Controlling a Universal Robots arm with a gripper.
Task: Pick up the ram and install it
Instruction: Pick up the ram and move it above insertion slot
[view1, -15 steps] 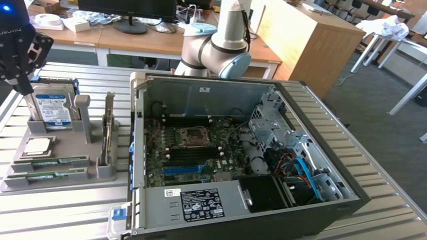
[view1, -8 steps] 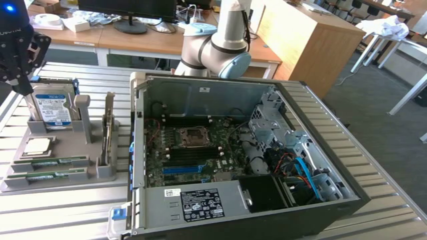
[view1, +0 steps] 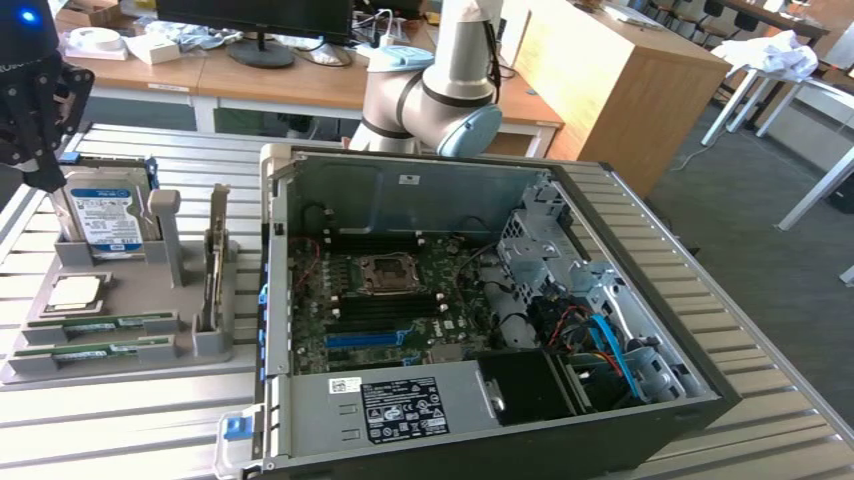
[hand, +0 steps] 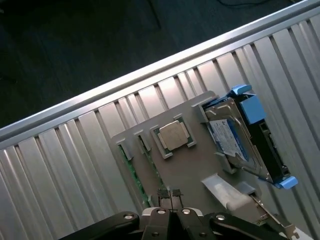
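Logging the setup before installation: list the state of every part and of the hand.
Hand: shut, empty, over the tray.
Ram sticks: lying in tray slots, untouched.
Processor: flat on the tray.
Hard drive: upright in the tray.
Computer case: side open, inside exposed.

Universal Robots arm (view1: 463, 50): a silver-grey tube link meets rounded, pale grey joint housings (view1: 434, 108), one of them closed by a light blue cap (view1: 399, 57). The gripper (view1: 40, 172) is matt black and angular, with a blue indicator light (view1: 30, 16) glowing on the body behind the fingers and faint pale lettering (view1: 16, 68) just ahead of it. In the wrist view, glossy black linkage bars (hand: 107, 222) spread to either side of the black fingertips (hand: 163, 195), pinned by round, bright silver screws (hand: 159, 212).
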